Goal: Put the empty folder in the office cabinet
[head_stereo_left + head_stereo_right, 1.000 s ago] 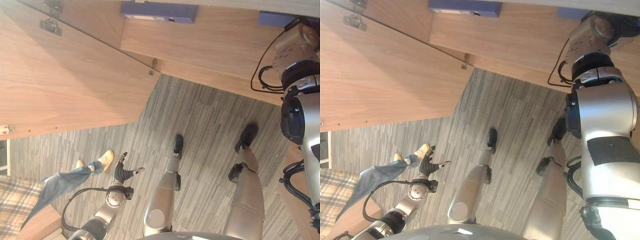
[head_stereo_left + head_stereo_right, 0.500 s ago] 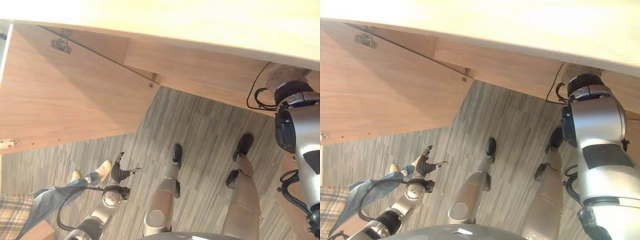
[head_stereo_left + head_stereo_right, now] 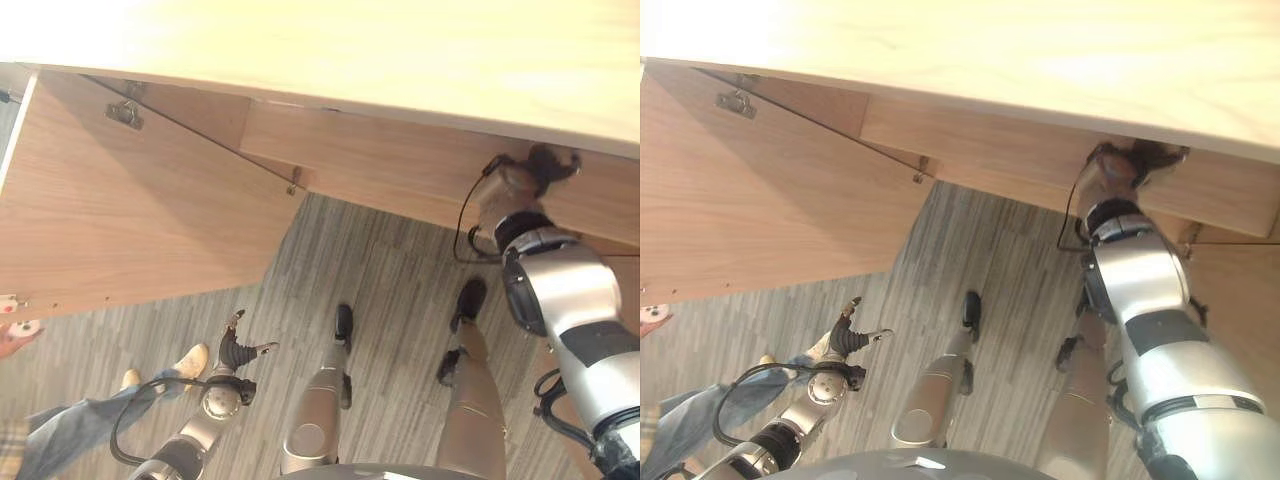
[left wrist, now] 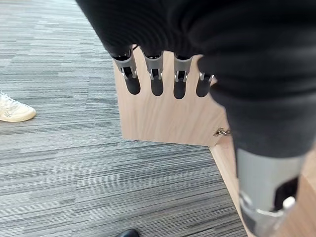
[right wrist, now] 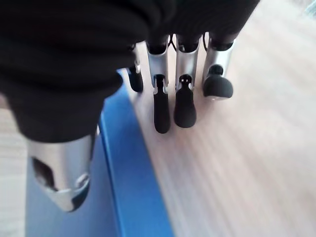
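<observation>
Floor (image 3: 400, 260): grey carpet.
Cabinet (image 3: 400, 60): door (image 3: 130, 220) open.
Right hand (image 5: 173, 74): fingers straight, beside blue folder (image 5: 123, 177).
Left hand (image 3: 238, 348): fingers spread, empty.

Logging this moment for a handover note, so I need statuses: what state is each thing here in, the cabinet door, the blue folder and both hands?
Cabinet door: swung open, hinge showing.
Blue folder: lying flat on a wooden surface next to the right hand; not gripped.
Right hand: raised at the cabinet, fingers straight, holding nothing.
Left hand: low above the carpet, fingers relaxed and spread, empty.
Person's leg: standing on the carpet near the open door.
</observation>
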